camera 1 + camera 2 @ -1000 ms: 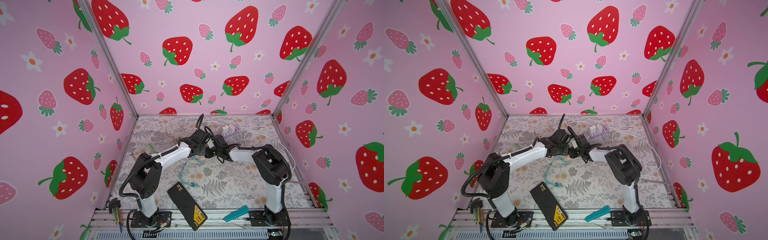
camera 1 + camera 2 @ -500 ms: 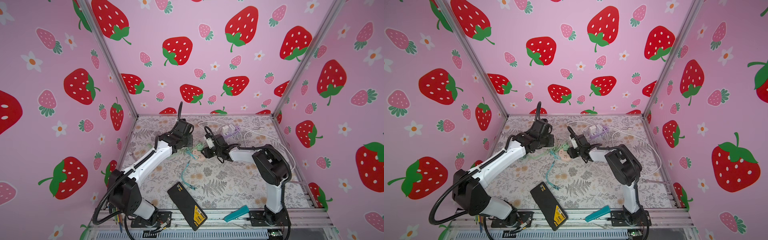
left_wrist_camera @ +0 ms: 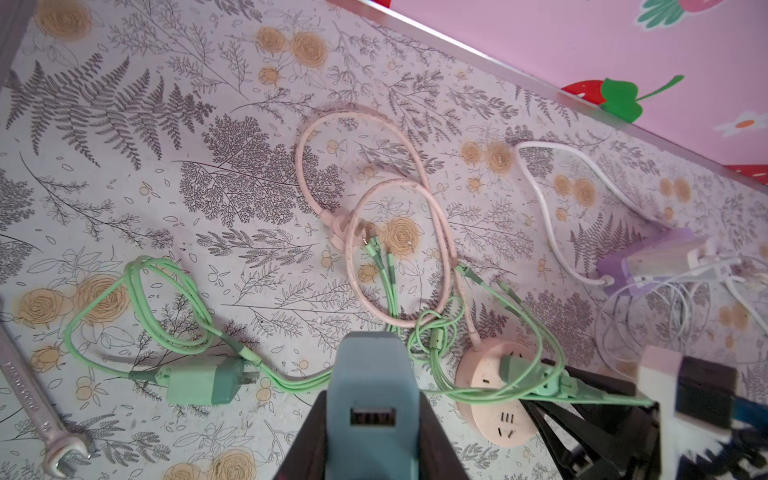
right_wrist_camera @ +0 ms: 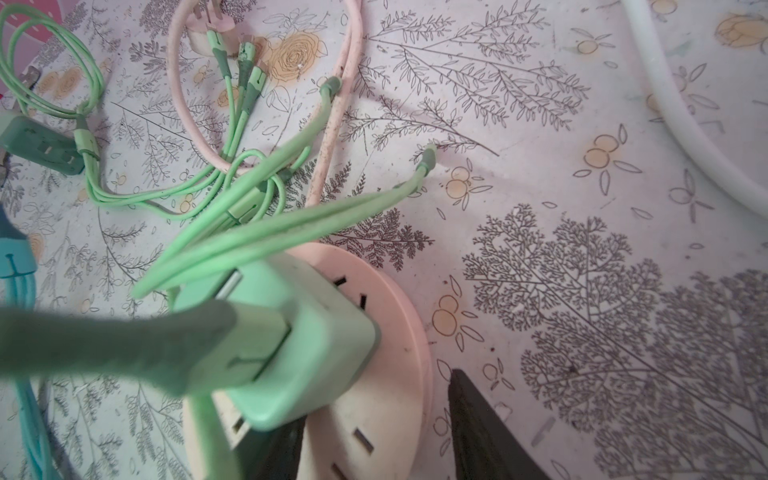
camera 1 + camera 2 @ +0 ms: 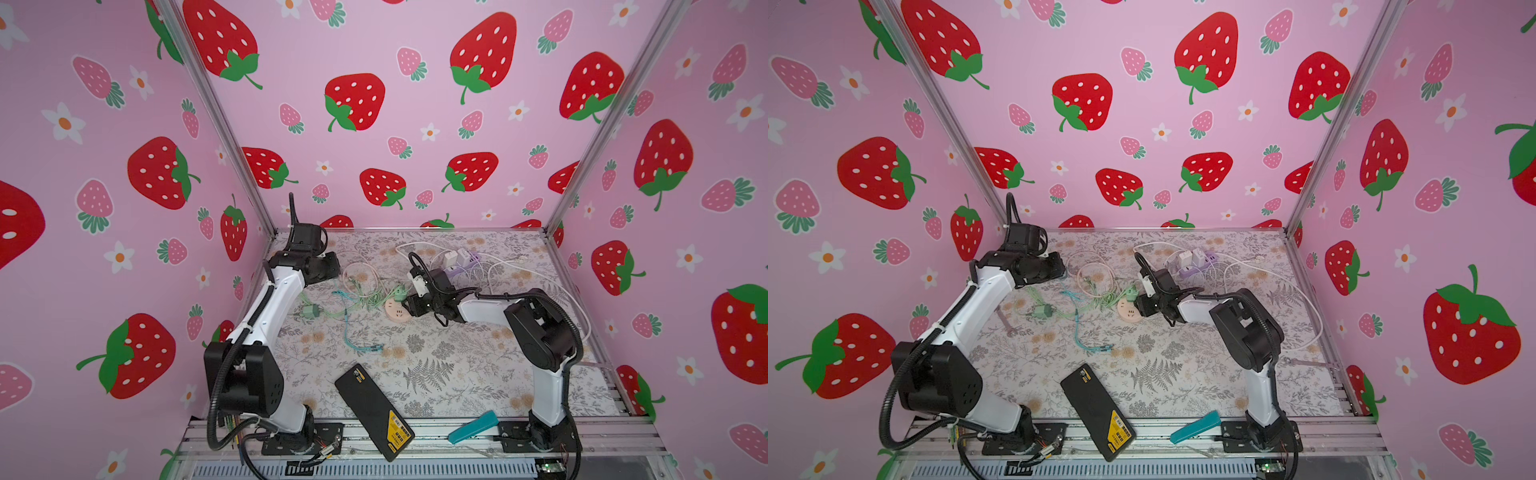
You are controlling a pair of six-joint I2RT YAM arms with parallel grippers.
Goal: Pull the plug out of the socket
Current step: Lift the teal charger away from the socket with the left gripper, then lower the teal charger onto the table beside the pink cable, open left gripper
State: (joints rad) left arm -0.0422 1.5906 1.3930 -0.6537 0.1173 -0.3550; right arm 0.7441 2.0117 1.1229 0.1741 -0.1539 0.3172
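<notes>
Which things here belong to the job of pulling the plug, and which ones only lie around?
For the job: pink socket, green plug in it, right hand at the socket, left hand, shut on a blue adapter.
Lying about: loose green charger, teal cable, wrench, purple power strip, black case, teal block.

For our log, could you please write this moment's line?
left pincer: shut on teal plug; right pincer: holds pink socket; green plug: seated
</notes>
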